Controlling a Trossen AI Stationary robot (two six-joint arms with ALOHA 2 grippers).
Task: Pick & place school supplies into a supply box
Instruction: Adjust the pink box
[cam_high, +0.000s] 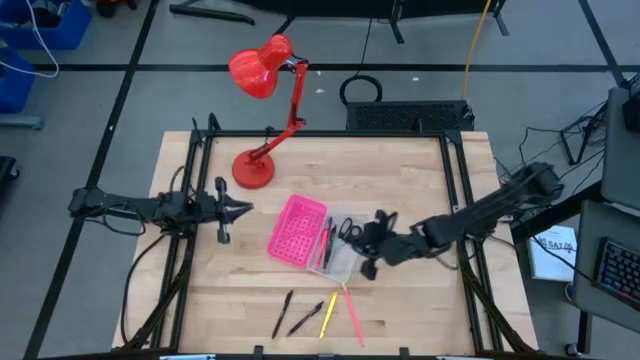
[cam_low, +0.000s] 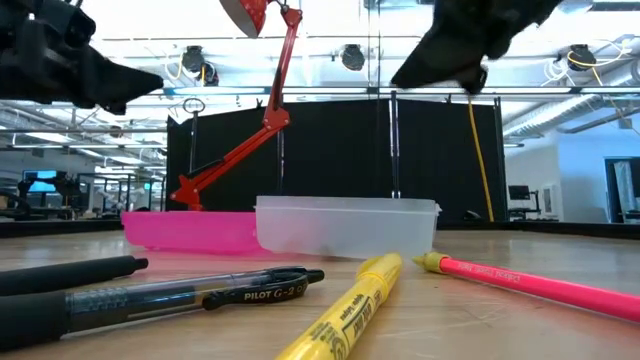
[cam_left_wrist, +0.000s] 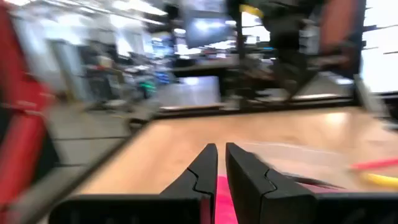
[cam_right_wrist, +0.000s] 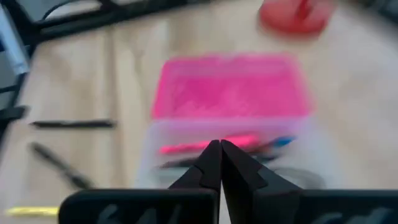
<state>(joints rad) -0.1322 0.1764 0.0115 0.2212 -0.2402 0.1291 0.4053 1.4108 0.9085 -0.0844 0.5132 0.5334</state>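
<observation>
**Supply box and loose pens, both hands empty**

- Surface (cam_high: 400, 170): pale wood top in a black frame.
- Box (cam_high: 318, 236): open near the middle of the surface. The pink perforated half (cam_high: 297, 230) is on the left and the clear tray (cam_high: 340, 248) on the right, the two joined. In the low view the pink half (cam_low: 190, 230) and the clear tray (cam_low: 345, 225) stand side by side, just behind the pens.
- Tray contents: scissors (cam_high: 347, 228) with dark handles at the far end, and thin dark pens beside them. The right wrist view shows a pink pen (cam_right_wrist: 208, 145) and a blue-tipped one lying lengthwise inside.
- Loose items near the front edge, left to right: black pen (cam_high: 283, 313), second black pen (cam_high: 306, 318), yellow highlighter (cam_high: 328, 315), pink pen (cam_high: 353, 312). The last two lie close to the box. The low view shows the same set close up: black pen (cam_low: 70, 275), clear-barrelled pen (cam_low: 200, 293), yellow highlighter (cam_low: 345, 315), pink pen (cam_low: 540, 283).
- Right hand (cam_high: 372, 248): just right of the clear tray, over its edge, fingers clenched together with nothing between them, as its wrist view (cam_right_wrist: 219, 163) shows.
- Left hand (cam_high: 240, 209): waits left of the box, above the surface, pointing toward the pink half. Its fingers are nearly together in the wrist view (cam_left_wrist: 221, 165) and grasp nothing.
- Lamp (cam_high: 262, 110): red desk lamp at the far left of the surface, its base near the left hand.
</observation>
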